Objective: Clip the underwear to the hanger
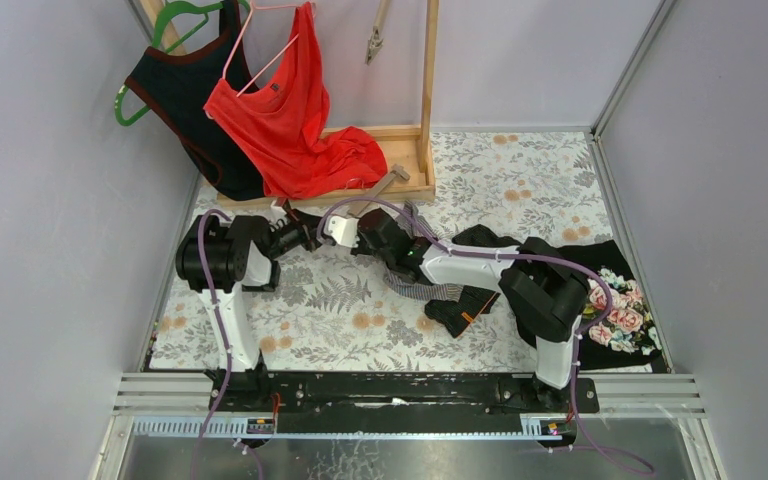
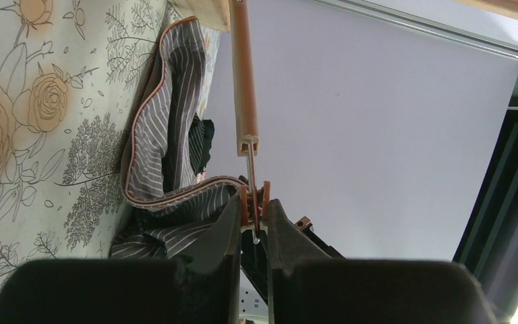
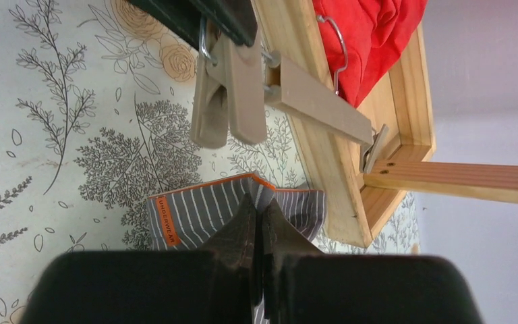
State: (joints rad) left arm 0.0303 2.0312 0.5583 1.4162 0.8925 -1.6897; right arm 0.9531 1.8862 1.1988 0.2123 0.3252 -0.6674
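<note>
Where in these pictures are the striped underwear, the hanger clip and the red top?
striped underwear (image 3: 209,209): right wrist view, on the striped cloth near its waistband.
hanger clip (image 3: 243,94): right wrist view, on the flat face of its wooden body.
red top (image 1: 295,130): top external view, on the middle of its front.

The underwear (image 3: 202,212) is grey with thin white stripes and an orange edge. The tablecloth (image 1: 520,180) is white with grey leaves and orange flowers. At eleven o'clock the top (image 1: 290,120) is red.
</note>
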